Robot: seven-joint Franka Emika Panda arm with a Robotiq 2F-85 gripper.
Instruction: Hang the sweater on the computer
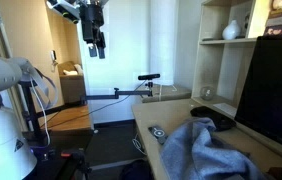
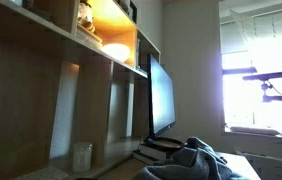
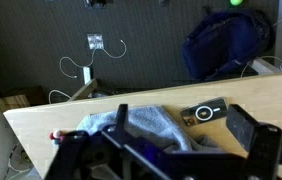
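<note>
Pincer (image 1: 97,46) high above table (image 1: 153,116), spread wide, empty. Sweater (image 1: 206,150) heaped on table beside monitor (image 1: 277,85), not hung. Small dark device (image 3: 205,111) next to sweater.

Open air above the sweater (image 1: 206,150); computer (image 1: 271,88) and shelf (image 1: 213,42) close alongside.

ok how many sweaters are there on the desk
1. The sweater lies crumpled on the desk, in front of the monitor and beside a small dark device. No other shows, though part of the desk is out of view.
</note>
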